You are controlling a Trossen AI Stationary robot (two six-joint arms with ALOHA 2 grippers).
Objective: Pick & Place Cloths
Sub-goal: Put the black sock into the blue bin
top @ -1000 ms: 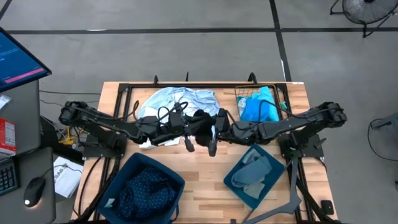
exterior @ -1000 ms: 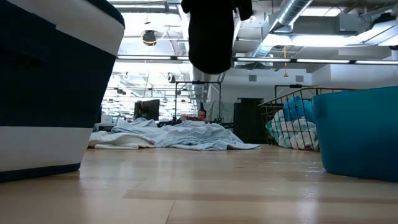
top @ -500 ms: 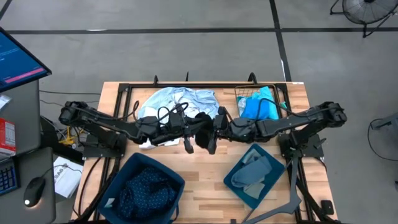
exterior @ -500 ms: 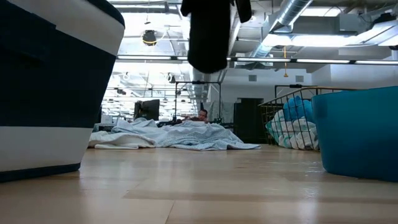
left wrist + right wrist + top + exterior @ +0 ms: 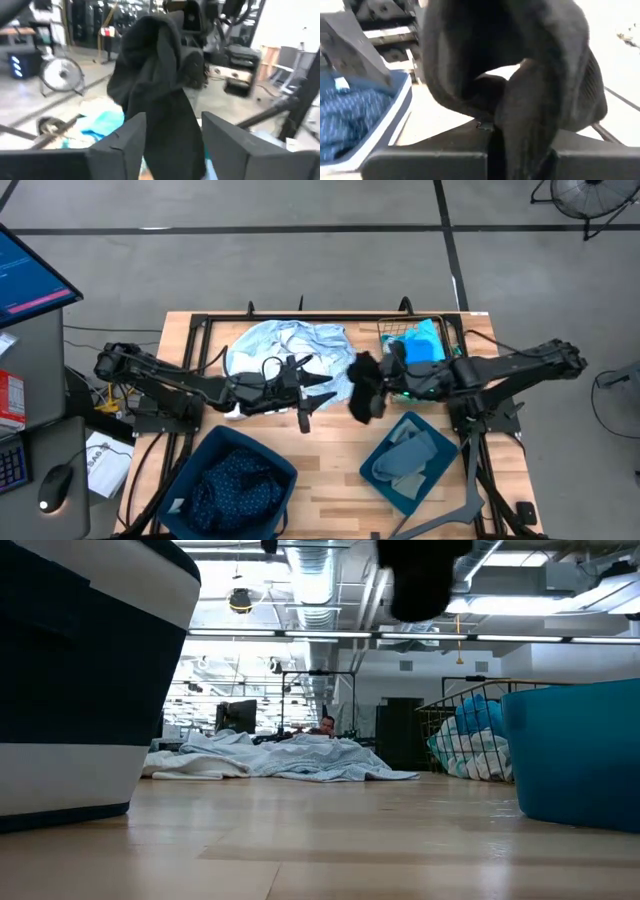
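Note:
A black cloth (image 5: 362,388) hangs in the air over the middle of the table, with my right gripper (image 5: 378,383) shut on it. In the low view it shows at the top (image 5: 420,575), well clear of the tabletop. My left gripper (image 5: 318,393) stands open just to its left, level, its fingers (image 5: 120,145) pointing at the cloth (image 5: 155,85) and apart from it. A heap of pale blue and white cloths (image 5: 285,343) lies on the table's far middle. My right gripper pinches a bunched fold of the black cloth (image 5: 522,125) between its two fingers (image 5: 430,160), coming level from the table's right side. The cloth bulges over the fingers and hangs slack below them, lifted clear of the table.
A brown wire basket (image 5: 392,332) at the far right holds turquoise and blue cloths (image 5: 418,350). A dark bin (image 5: 235,480) at the near left holds a navy dotted cloth. A teal bin (image 5: 410,460) at the near right holds grey cloth. Bare wood lies between the bins.
My right gripper has shut on the black cloth, which my left gripper held up. My left gripper has then opened and let go. My right gripper has carried the cloth toward the table's right edge, still hanging clear.

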